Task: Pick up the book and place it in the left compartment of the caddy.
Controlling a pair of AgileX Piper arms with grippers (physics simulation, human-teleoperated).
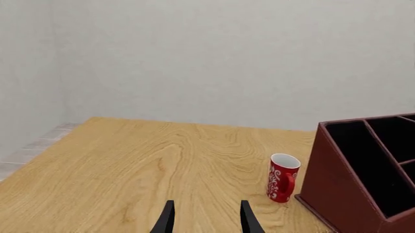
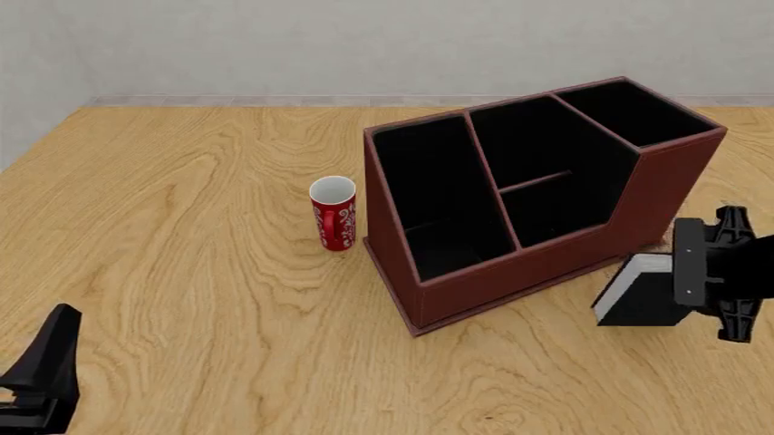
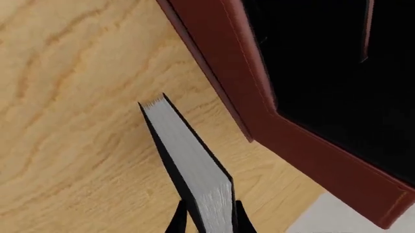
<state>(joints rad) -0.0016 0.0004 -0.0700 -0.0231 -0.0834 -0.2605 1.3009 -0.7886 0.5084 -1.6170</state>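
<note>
The book (image 2: 635, 299), black-covered with white page edges, hangs tilted just above the table at the caddy's right front corner. My right gripper (image 2: 680, 276) is shut on it. In the right wrist view the book (image 3: 189, 160) runs out from between the fingertips (image 3: 207, 221), close beside the caddy's reddish-brown wall (image 3: 259, 97). The caddy (image 2: 508, 272) stands mid-table, and its left compartment (image 2: 441, 199), the long black slot, holds nothing. My left gripper (image 1: 206, 221) is open and holds nothing. It sits low at the near left (image 2: 43, 376), far from the caddy.
A red-and-white mug (image 2: 333, 213) stands upright just left of the caddy, also seen in the left wrist view (image 1: 283, 177). The wooden table (image 2: 181, 272) ends at a grey wall behind. The caddy's other slots (image 2: 545, 154) lie to the right of the long one.
</note>
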